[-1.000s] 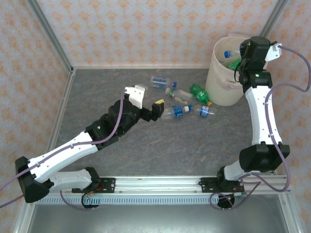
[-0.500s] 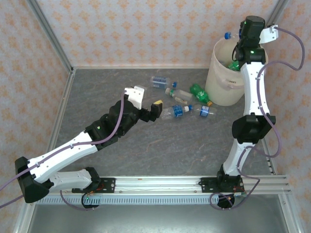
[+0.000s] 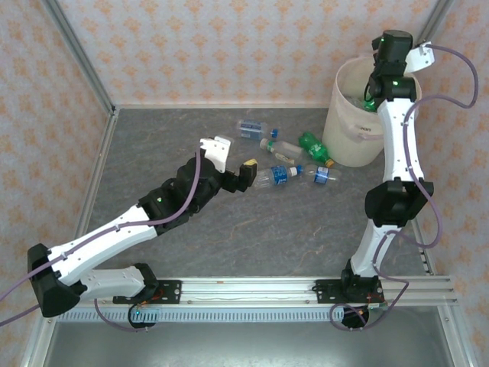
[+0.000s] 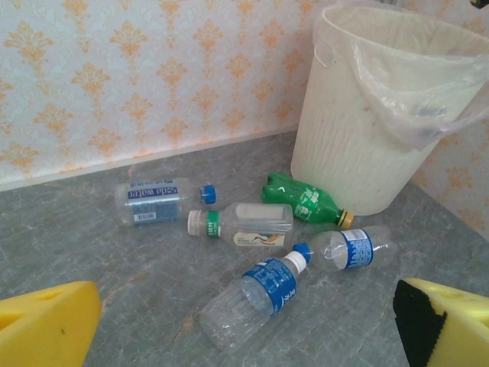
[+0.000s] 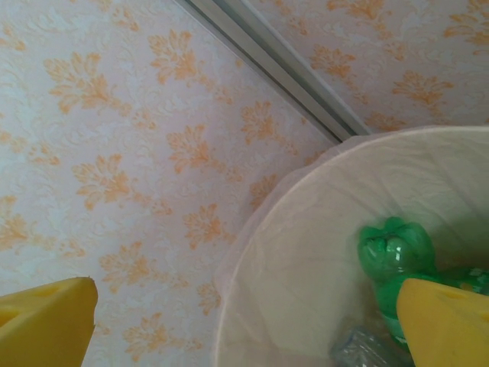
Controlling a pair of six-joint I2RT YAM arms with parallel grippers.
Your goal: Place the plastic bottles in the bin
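Counter (image 3: pixel 229 229): grey and stone-patterned, carrying the bin and five loose bottles, the bottles lying in its far-middle part.
Bin (image 3: pixel 353 141): standing upright at 1 o'clock on the counter, lined with a thin clear bag (image 4: pixel 428 99). It is holding a green bottle (image 5: pixel 397 252) and a clear crumpled one.
Right gripper (image 5: pixel 244 321): hanging above the bin mouth with fingers spread wide and nothing between them. Its drop is judged done.
Left gripper (image 3: pixel 241 174): also spread wide and empty, hovering and facing the cluster.
Blue-label bottle (image 4: pixel 256 294): lying on its side at 3 o'clock of the left gripper, judged the next pick.
Green counter bottle (image 4: pixel 306 200): lying at the foot of the bin.
White-capped bottle (image 4: pixel 244 223): lying at 12 o'clock of the blue-label bottle.
Far bottle (image 4: pixel 157 201): lying nearest the wall, at 11 o'clock of the cluster.
Small bottle (image 4: pixel 348 248): lying just beside the blue-label bottle's cap, at 3 o'clock.
Handling advice: straddling the label band across the width, lowering close to the counter, and closing gently, since thin round plastic is likely to roll or crush. Lifting straight up would spare the small bottle a knock.
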